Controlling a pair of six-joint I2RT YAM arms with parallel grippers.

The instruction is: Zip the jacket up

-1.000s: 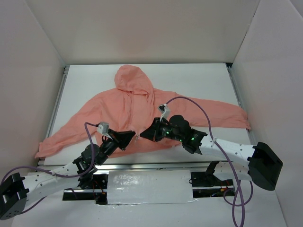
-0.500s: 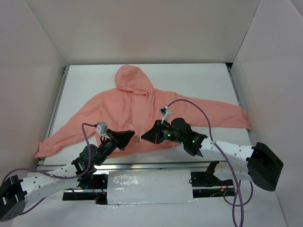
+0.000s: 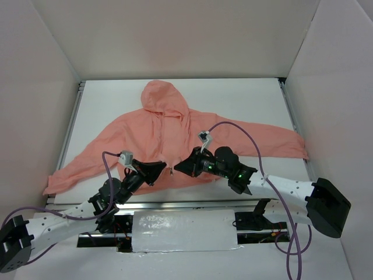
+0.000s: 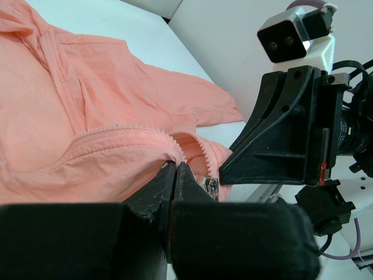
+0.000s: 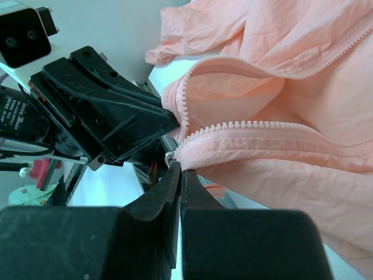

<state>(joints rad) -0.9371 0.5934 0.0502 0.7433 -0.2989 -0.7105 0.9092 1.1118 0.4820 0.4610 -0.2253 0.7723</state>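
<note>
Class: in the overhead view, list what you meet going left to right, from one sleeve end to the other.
The sleeve end at the view's left → left gripper → right gripper → sleeve end at the view's right; both belong to the jacket.

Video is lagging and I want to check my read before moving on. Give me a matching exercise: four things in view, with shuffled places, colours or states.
Things:
1 hood
2 slider
3 left gripper
4 cable

Descriptions:
A purple
B lying flat at the far end
C jaws shut on the jacket hem
D metal, down at the hem

Pairs: 1-B, 2-D, 3-C, 4-A
</note>
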